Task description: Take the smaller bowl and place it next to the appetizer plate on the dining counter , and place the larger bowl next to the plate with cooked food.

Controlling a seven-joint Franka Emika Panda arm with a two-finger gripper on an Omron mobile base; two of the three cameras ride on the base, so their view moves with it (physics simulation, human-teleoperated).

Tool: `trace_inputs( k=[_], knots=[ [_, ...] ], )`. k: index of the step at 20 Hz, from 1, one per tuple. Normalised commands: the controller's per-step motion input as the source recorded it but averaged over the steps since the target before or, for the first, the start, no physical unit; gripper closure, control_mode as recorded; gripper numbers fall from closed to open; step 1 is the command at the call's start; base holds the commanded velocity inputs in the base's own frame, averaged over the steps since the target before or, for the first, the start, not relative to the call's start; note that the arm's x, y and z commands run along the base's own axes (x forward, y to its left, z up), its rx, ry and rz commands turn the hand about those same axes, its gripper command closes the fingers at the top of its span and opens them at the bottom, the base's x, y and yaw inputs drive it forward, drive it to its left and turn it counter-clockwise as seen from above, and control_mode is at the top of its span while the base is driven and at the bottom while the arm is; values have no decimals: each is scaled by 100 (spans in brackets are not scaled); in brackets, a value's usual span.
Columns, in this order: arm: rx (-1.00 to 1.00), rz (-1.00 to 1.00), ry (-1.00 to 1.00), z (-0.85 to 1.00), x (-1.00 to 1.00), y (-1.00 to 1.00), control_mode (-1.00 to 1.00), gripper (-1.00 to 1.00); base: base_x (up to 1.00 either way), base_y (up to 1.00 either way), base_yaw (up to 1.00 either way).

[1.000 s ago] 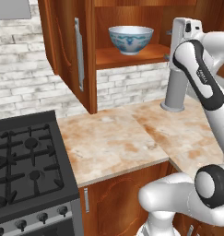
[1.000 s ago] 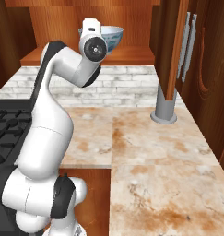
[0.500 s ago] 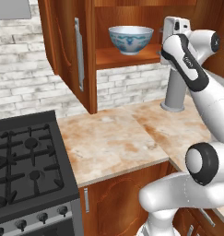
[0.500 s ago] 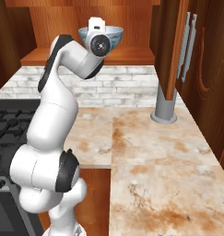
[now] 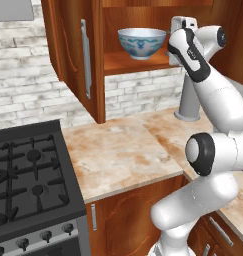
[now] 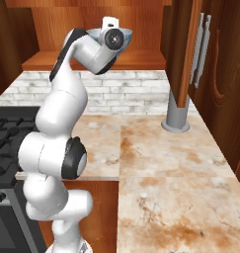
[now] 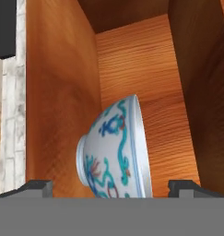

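Left base view: one larger bowl (image 5: 141, 42), upright on the open cabinet shelf (image 5: 133, 64), mouth facing up, foot on the wood; round, so no long axis. One gripper (image 5: 179, 37) just right of it, level with the bowl. Hand view: bowl (image 7: 115, 150) appears rolled sideways between two fingertips (image 7: 36, 187), jaws wide apart, not touching it. One stove (image 5: 28, 182), one marbled surface (image 5: 118, 150) below.

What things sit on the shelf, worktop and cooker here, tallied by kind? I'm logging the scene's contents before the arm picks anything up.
Bowls: 1, the larger bowl on the cabinet shelf
Grey posts: 1, the grey post standing on the worktop
Stoves: 1, the black stove
Total: 3
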Motion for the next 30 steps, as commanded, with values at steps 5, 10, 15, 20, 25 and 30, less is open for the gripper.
trace_inputs(
  k=[5,10,15,20,25,30],
  knots=[
    [0,1,0,0,35,0,-100,-100,0,0,0],
    [0,3,1,-1,30,0,-100,-100,0,0,0],
    [-1,7,1,0,40,16,-100,-100,0,0,0],
    [0,6,0,-1,28,2,-100,-100,0,0,0],
    [-2,1,0,-7,35,0,-100,-100,0,0,0],
    [-4,0,3,-5,27,0,-100,-100,0,0,0]
  ],
)
